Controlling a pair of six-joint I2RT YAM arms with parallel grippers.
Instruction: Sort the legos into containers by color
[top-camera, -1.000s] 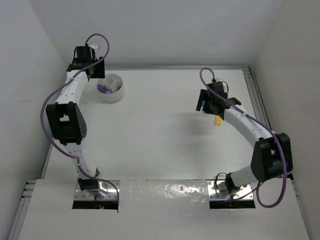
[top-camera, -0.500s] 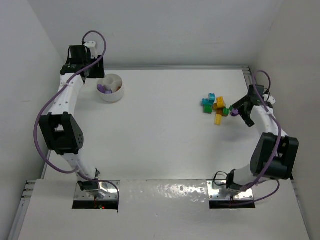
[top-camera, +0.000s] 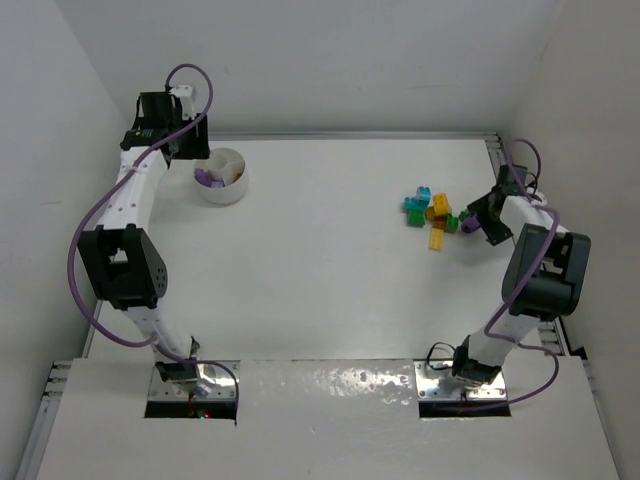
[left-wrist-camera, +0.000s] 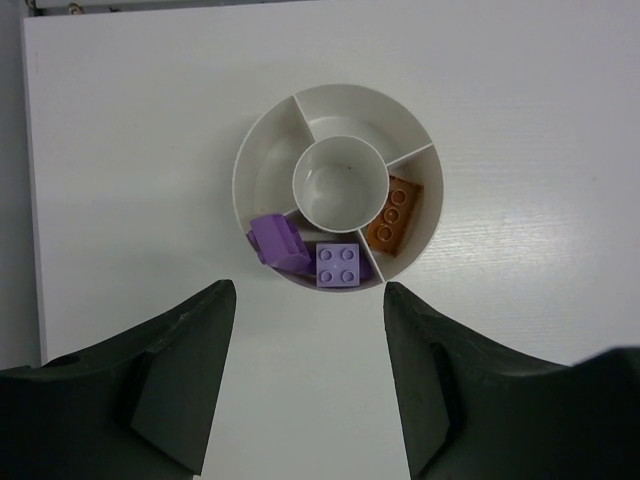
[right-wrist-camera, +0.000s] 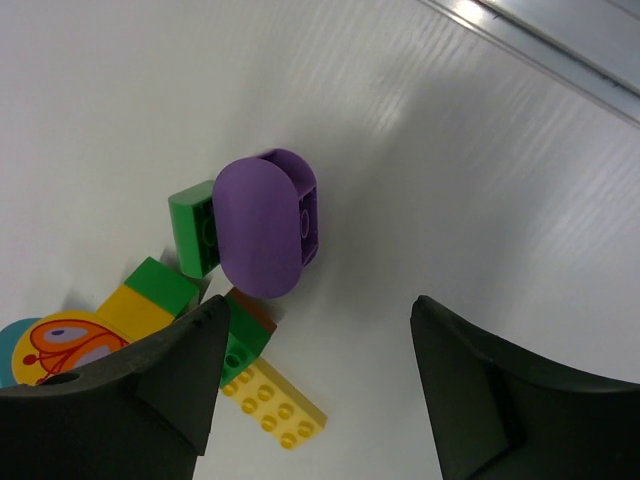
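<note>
From above, the left claw (top-camera: 188, 150) hangs at the far left corner of the table (top-camera: 320, 290), with the white bowl (top-camera: 222, 192) just beside it, toward the middle of the table. Across the table, the right claw (top-camera: 478, 222) sits low. The heap of bricks (top-camera: 430, 215) lies right in front of its tips. From this height I cannot tell how either claw's jaws stand.

The left wrist camera settles it for that side. The two dark fingers (left-wrist-camera: 180, 380) stand well apart with only bare table between them. The bowl lies just ahead of the gap. In the section nearest the claw lie a pale purple square brick (left-wrist-camera: 338, 265) and a darker purple brick (left-wrist-camera: 278, 240), which is tilted. An orange brick (left-wrist-camera: 393, 212) lies in the next section to the right. A round cup (left-wrist-camera: 340, 185) forms the bowl's middle.

At the right wrist the fingers are spread too and clamp nothing. A rounded purple piece (right-wrist-camera: 260, 225) stands on the table ahead of the gap, nearer the left finger. A green brick (right-wrist-camera: 192, 232) touches its left side. A flat yellow brick (right-wrist-camera: 275, 400) lies closer in, by the left fingertip. More green, yellow and orange bricks crowd behind that finger.
</note>
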